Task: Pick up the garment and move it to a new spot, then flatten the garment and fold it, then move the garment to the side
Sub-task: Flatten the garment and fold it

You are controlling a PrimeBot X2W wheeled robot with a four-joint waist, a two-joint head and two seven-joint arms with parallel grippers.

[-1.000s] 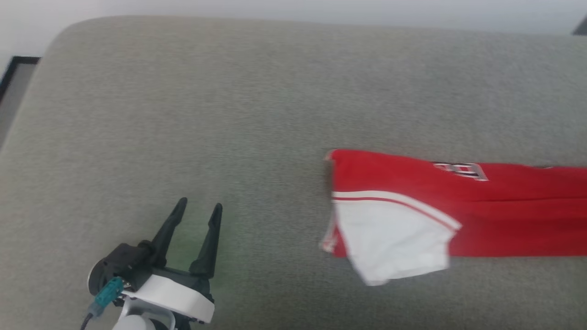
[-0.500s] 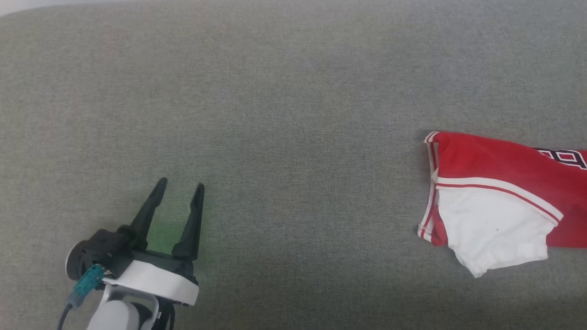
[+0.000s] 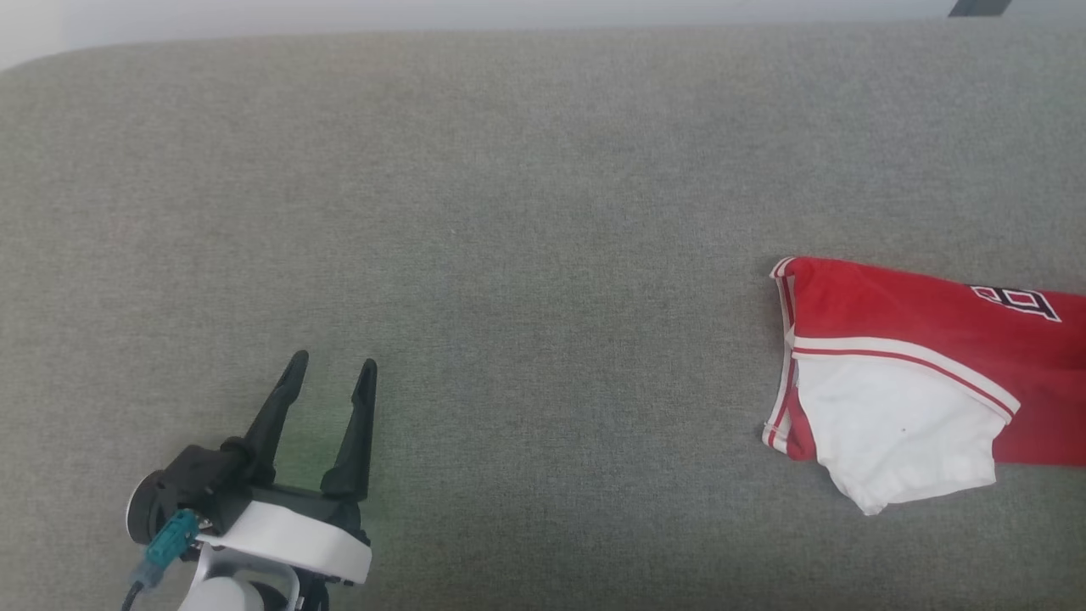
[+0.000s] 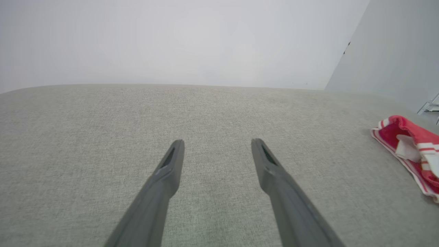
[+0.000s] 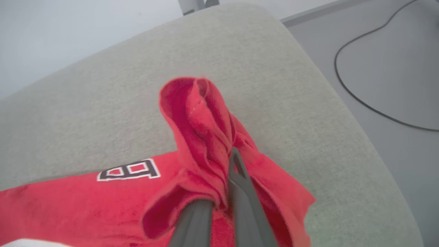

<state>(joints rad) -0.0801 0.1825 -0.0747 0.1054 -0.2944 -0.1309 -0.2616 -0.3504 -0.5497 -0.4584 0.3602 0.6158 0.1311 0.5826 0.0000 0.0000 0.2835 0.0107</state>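
Fingers [image 5: 241,192] of the right gripper [image 5: 229,154] pinch a bunched red fold of the garment [image 3: 891,314], which lies by the grey cushion's [image 3: 509,212] right edge. The left gripper [image 3: 332,363], fingers spread and empty, hovers near the front-left corner.

Garment [image 3: 891,314] on padded surface [image 3: 509,212], right side; left tool [image 3: 333,361] lower left, well apart.
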